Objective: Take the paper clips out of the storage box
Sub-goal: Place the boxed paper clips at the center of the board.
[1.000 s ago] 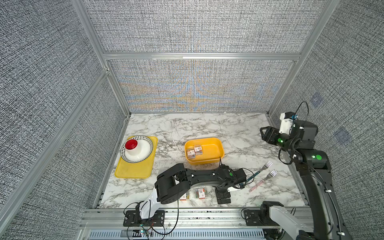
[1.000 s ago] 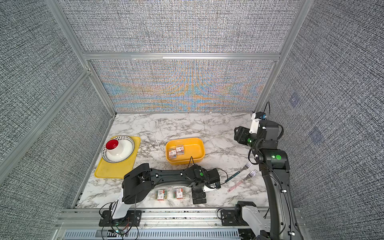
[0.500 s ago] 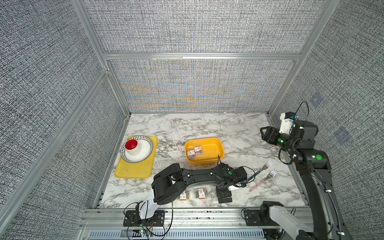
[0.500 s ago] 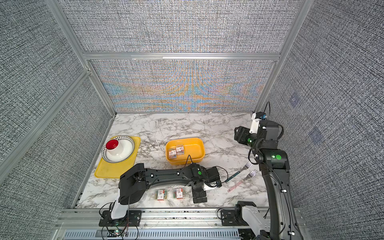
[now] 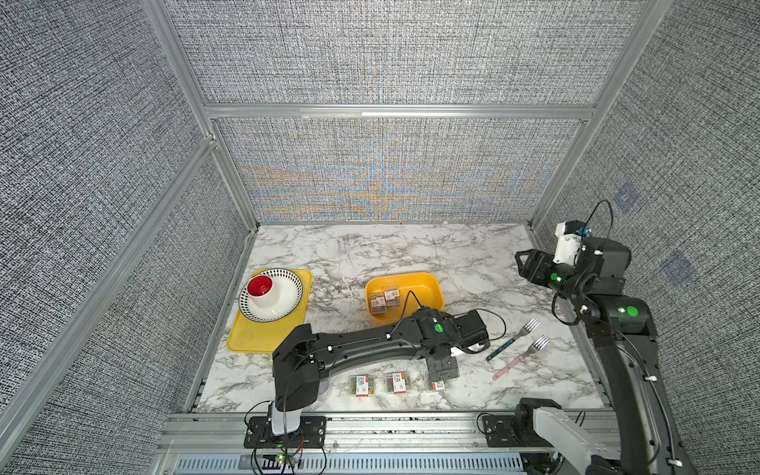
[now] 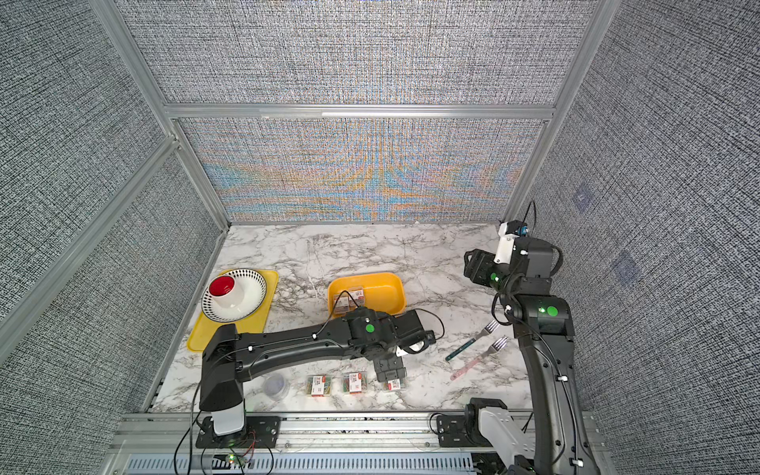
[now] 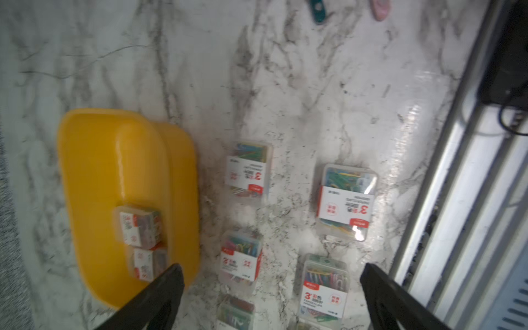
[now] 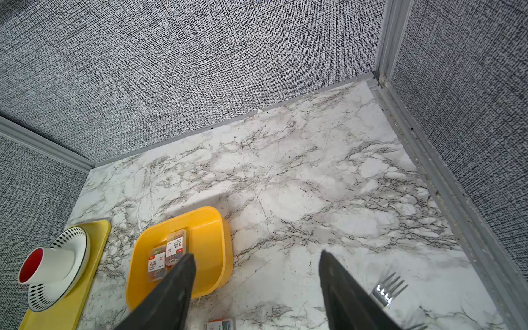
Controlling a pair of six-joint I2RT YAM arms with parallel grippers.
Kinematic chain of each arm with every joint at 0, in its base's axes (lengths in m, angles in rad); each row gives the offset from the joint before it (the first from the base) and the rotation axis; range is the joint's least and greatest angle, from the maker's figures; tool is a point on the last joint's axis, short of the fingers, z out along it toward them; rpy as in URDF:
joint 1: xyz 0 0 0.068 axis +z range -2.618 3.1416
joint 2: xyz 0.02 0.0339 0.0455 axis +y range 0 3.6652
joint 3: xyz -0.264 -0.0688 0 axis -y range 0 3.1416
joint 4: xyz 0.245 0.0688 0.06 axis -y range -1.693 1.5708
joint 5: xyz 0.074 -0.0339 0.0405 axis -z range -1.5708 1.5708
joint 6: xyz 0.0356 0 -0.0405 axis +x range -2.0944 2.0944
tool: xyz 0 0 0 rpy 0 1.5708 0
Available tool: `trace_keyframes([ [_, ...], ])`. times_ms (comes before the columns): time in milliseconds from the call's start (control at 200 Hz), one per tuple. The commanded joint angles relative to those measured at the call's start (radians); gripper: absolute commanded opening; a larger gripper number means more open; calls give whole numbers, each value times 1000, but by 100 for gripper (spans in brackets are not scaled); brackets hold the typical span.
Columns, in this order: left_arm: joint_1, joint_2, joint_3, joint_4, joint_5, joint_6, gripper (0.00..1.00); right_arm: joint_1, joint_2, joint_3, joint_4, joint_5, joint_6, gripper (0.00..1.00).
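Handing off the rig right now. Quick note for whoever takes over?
Left gripper: open, empty, over the cases near the front edge of the table.
Right gripper: open, empty, raised at the right side.
Done: at least five cases and a round tub lie on the table.
Left: two cases in the yellow box.

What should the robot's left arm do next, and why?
Probably move the open left end effector over the deep yellow plastic bin and lower it. Two clear plastic paper-clip cases still lie inside, and that end effector holds nothing and hangs close by.
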Motion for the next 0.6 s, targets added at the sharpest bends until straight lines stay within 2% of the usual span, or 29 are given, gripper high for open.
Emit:
trace_keyframes([
  [0, 74, -69, 14, -58, -226, -142, 100, -2, 3, 15, 21, -13, 8, 71],
  [195, 224, -303, -109, 36, -285, -288, 100, -1, 19, 40, 19, -37, 10, 71],
  [470, 384, -560, -255, 96, -410, -311, 96, -1, 82, 67, 1, -115, 16, 70],
  [596, 508, -683, -344, 176, -344, -327, 95, 4, 117, 57, 12, -155, 44, 66],
])
